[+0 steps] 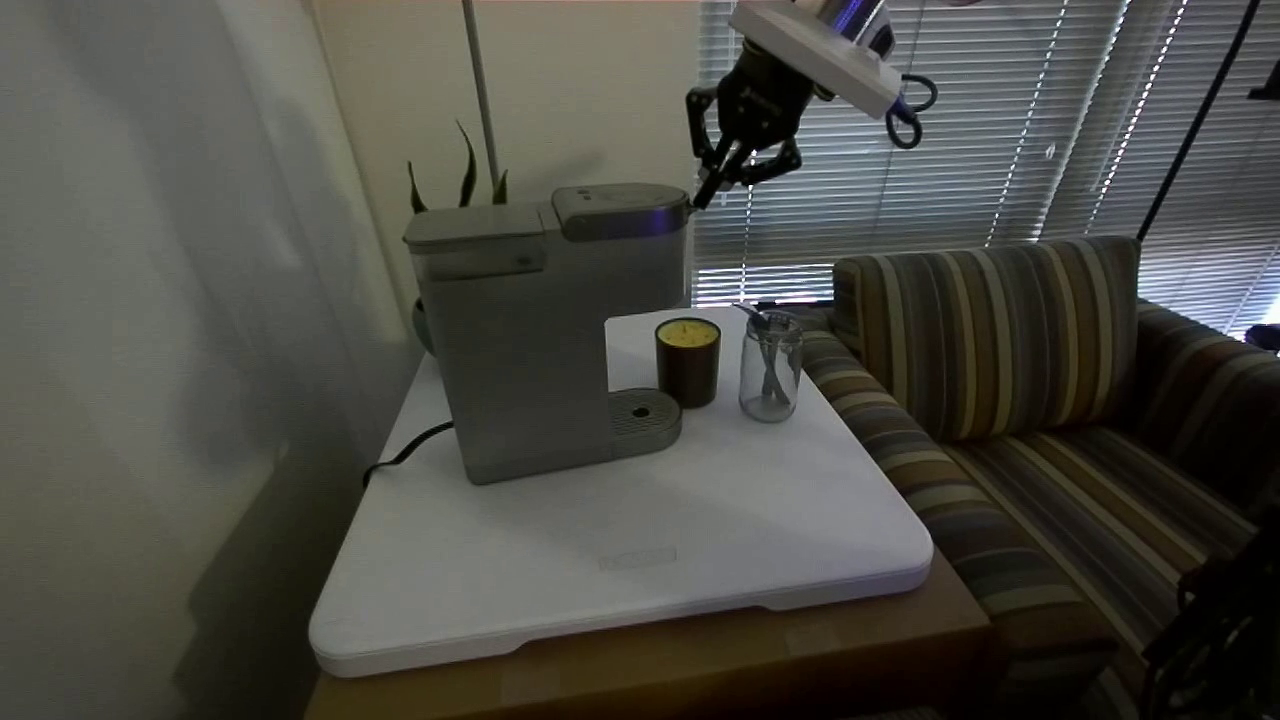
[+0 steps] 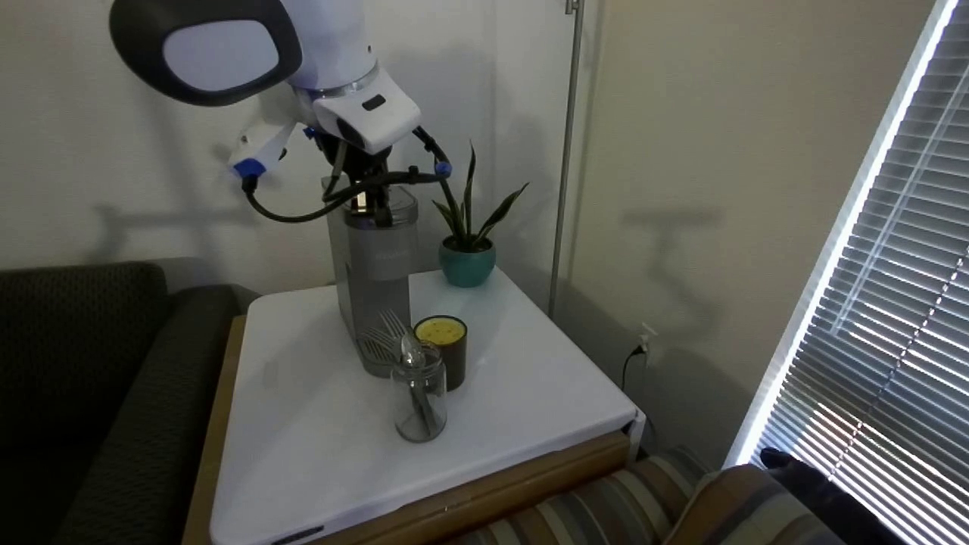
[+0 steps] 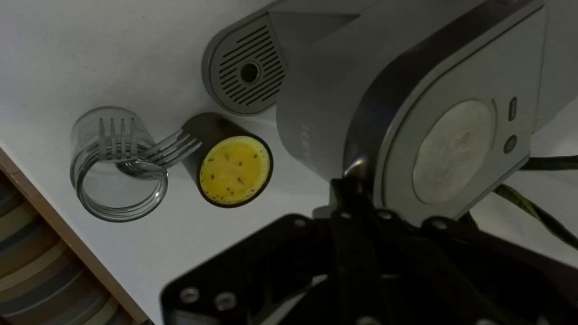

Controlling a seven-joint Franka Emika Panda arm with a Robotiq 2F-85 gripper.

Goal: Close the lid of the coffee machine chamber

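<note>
The grey coffee machine (image 1: 530, 370) stands upright on a white table; it also shows in an exterior view (image 2: 378, 265) and the wrist view (image 3: 316, 95). Its lid (image 1: 615, 203), with a darker, shiny front band, lies flat on top of the machine's front. The lid's round panel and buttons show in the wrist view (image 3: 454, 151). My gripper (image 1: 706, 192) points down at the lid's front edge, its fingers together. In the wrist view the fingertips (image 3: 351, 192) overlap the band; I cannot tell whether they touch it. The arm partly hides the lid in an exterior view (image 2: 401, 203).
A dark cup with yellow content (image 1: 688, 375) and a glass jar with cutlery (image 1: 770, 375) stand before the machine on the white table (image 1: 600, 560). A potted plant (image 2: 467, 265) stands beside it. A power cord (image 1: 410, 445) runs behind. A striped armchair (image 1: 990, 340) adjoins the table.
</note>
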